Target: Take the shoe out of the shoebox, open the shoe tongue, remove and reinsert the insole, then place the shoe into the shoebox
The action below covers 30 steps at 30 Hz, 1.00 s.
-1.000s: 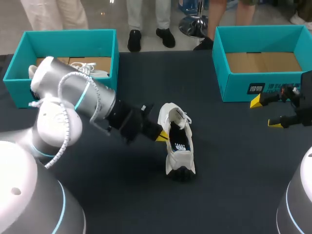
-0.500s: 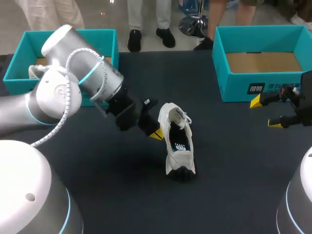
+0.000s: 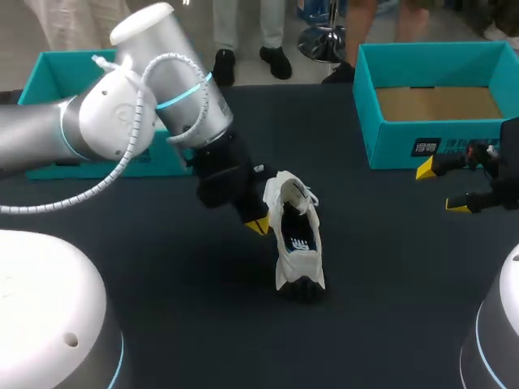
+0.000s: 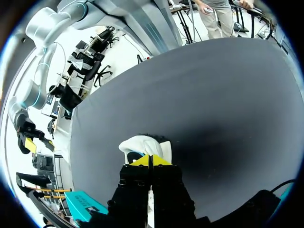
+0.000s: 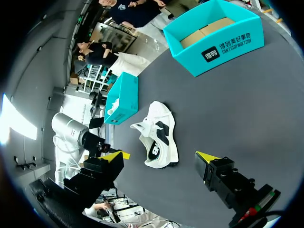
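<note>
A white shoe with black panels (image 3: 296, 243) lies on the dark table, its opening facing up and its toe toward the table's back. My left gripper (image 3: 258, 225) is shut, and its yellow tips hover just off the shoe's left side near the collar. In the left wrist view the joined tips of the left gripper (image 4: 149, 160) sit just short of the shoe (image 4: 145, 145); nothing shows between them. My right gripper (image 3: 442, 188) stands open at the right edge, well apart from the shoe. In the right wrist view the shoe (image 5: 159, 135) lies ahead of the right gripper (image 5: 161, 156), between its spread fingers.
A teal shoebox (image 3: 438, 138) with a bare cardboard floor stands at the back right, close to my right gripper. A second teal shoebox (image 3: 49, 77) at the back left is largely hidden by my left arm. Bare tabletop (image 3: 389, 284) spreads around the shoe.
My left arm's elbow and forearm have swung up and toward the back, while its tips stayed at the shoe's side. The shoe and the right arm have not moved.
</note>
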### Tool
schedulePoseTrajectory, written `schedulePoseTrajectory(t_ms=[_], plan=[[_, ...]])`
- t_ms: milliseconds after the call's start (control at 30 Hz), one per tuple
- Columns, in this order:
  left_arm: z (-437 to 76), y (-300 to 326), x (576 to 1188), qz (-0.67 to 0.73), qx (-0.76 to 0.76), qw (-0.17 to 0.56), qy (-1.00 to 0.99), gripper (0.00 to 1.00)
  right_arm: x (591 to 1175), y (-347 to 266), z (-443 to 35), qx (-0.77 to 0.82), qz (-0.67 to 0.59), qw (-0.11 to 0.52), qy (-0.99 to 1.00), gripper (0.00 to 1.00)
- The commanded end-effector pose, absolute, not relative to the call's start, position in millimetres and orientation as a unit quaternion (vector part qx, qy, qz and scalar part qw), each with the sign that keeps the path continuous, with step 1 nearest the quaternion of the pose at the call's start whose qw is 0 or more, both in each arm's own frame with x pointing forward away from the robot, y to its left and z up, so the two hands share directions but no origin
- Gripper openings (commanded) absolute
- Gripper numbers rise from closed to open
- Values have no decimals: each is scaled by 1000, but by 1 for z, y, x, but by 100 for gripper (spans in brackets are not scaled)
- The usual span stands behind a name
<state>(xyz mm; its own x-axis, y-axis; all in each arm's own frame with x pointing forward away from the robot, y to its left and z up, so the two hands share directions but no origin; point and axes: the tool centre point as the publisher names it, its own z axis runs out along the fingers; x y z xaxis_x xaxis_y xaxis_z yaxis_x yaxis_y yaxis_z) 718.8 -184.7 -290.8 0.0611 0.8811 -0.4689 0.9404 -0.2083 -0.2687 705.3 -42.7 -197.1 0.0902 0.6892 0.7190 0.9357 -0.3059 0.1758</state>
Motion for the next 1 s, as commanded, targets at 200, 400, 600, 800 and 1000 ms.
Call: schedulePoseTrajectory(t_ms=[200, 400, 600, 800, 1000], plan=[[-289, -187, 719, -248, 736, 30, 629, 0, 704, -42, -197, -720, -368, 166, -565, 100], [-287, -192, 722, -234, 739, 22, 632, 0, 704, -42, -197, -720, -368, 166, -565, 100], [-284, -204, 737, -196, 711, 44, 673, 0, 704, -42, -197, -720, -368, 166, -565, 100], [-296, -218, 741, -179, 708, 43, 682, 0, 704, -42, -197, -720, -368, 166, -565, 100], [-320, -237, 744, -160, 712, 49, 682, 0, 704, -42, -197, -720, -368, 166, -565, 100]])
